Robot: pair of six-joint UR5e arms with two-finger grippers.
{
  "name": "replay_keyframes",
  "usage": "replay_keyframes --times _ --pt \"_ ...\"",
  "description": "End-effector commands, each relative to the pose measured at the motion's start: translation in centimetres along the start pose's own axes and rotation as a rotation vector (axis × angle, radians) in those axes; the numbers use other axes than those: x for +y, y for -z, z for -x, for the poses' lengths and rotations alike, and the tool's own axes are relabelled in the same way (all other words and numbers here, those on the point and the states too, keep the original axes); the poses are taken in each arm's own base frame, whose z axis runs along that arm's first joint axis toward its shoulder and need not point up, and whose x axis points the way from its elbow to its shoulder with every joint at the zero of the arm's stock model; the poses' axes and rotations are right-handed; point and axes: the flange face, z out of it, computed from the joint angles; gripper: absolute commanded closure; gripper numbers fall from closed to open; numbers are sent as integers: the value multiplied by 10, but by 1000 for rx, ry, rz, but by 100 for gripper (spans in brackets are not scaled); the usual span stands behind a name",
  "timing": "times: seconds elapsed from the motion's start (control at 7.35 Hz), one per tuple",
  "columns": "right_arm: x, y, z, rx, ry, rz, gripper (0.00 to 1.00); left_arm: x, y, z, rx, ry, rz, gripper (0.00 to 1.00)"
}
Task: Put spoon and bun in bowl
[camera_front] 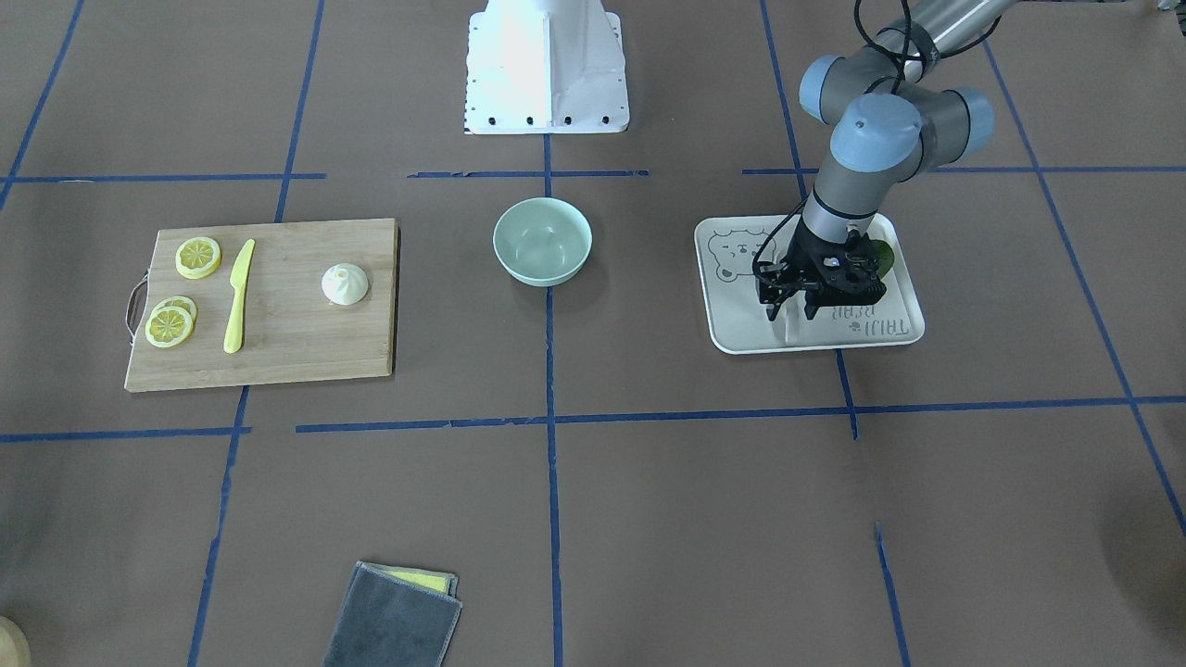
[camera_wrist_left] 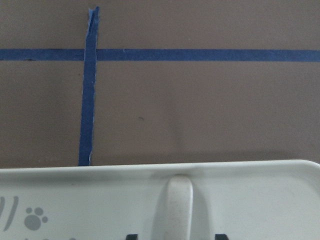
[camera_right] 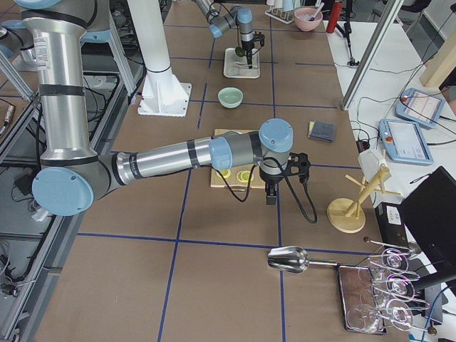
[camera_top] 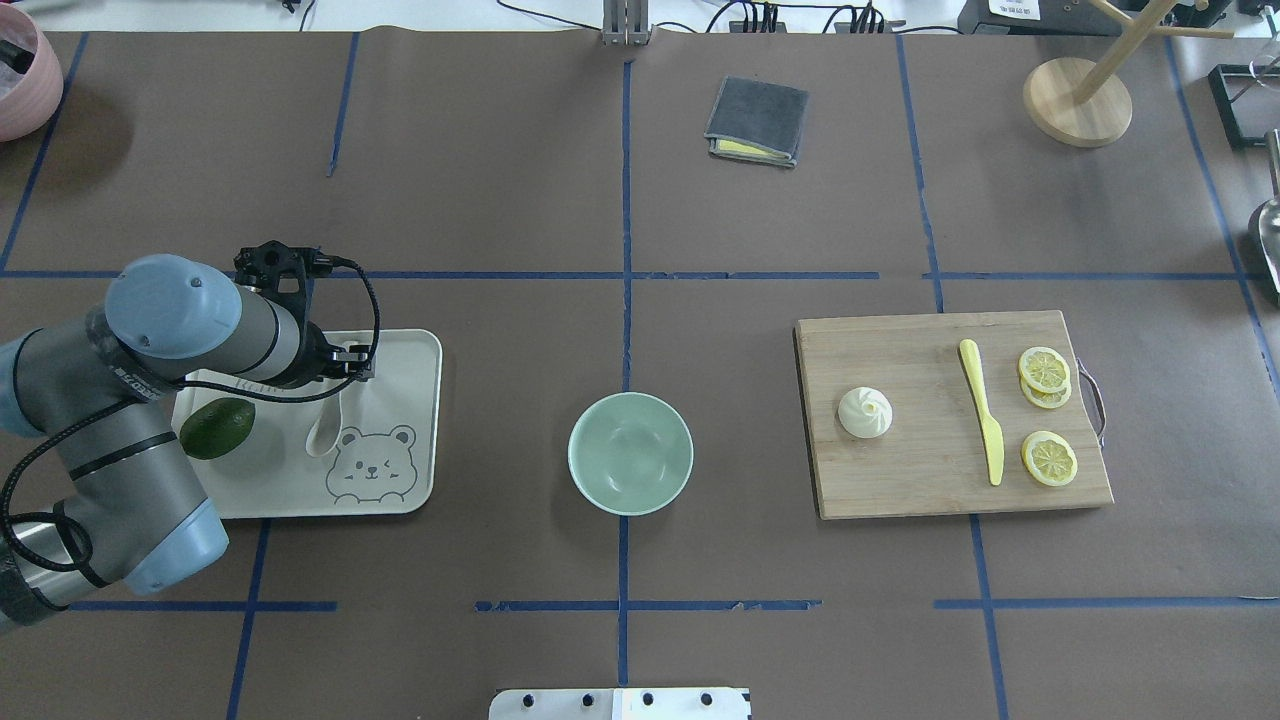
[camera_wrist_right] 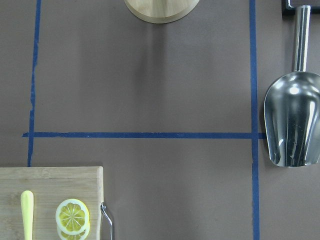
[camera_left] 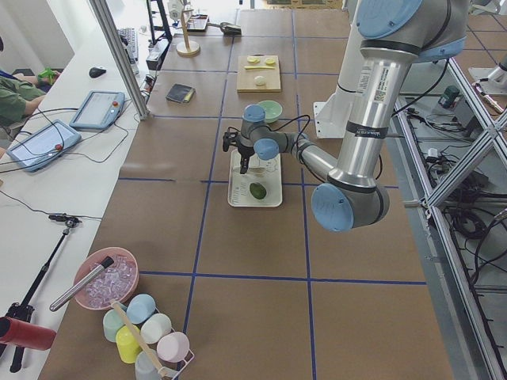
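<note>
We're seeing the left gripper (camera_front: 794, 313) hanging low over the bear-print tray (camera_top: 410, 400), pointing straight down at the spoon (camera_top: 325, 430). The spoon is lying flat on the tray, scoop toward the robot and handle running out toward the tray's far rim. The avocado (camera_top: 217, 428) is sitting just beside it, on the side away from the bowl (camera_top: 630, 450). In the left wrist view we're reading the fingertips (camera_wrist_left: 131, 236) as straddling the handle, one on each side with a visible gap to the plastic. So we're calling that claw half open, closing and gripping nothing. The bowl is standing upright on the table, roughly midway between the tray and the cutting board (camera_top: 930, 480), touching neither. Spoon and bun (camera_top: 865, 412) are both sitting outside it. The bun is resting upright, pleats up, on the board's end nearest the bowl. It is well apart from the yellow knife (camera_top: 982, 410) and the lemon slices (camera_top: 1048, 458) lying further along the board. The right gripper (camera_right: 271, 198) is showing only in the right side view, pointing down over the table just past the board's handle end. We're not able to tell whether it is wide or narrow. Its wrist camera is looking down on the board corner with a lemon slice, a metal scoop (camera_wrist_right: 292, 125) and a wooden stand base (camera_wrist_right: 160, 7). A folded grey cloth (camera_top: 757, 120) is lying on the far side of the table.
</note>
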Motion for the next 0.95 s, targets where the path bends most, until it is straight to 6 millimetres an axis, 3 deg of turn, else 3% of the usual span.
replay_keyframes --times 0.0,0.27,0.54,0.68,0.82 --pt "-3 0 6 -1 2 0 0 1 1 0 0 2 2 59" --pt "-4 -3 11 -2 -12 5 0 2 2 1 -4 1 5 95" --pt "-9 -8 24 -6 -25 11 0 0 5 1 1 2 0 100" --pt "-10 -10 42 -11 -25 16 0 -1 18 4 11 -3 -12 100" --pt "-17 -12 73 -22 -62 17 0 2 38 7 19 -5 -18 100"
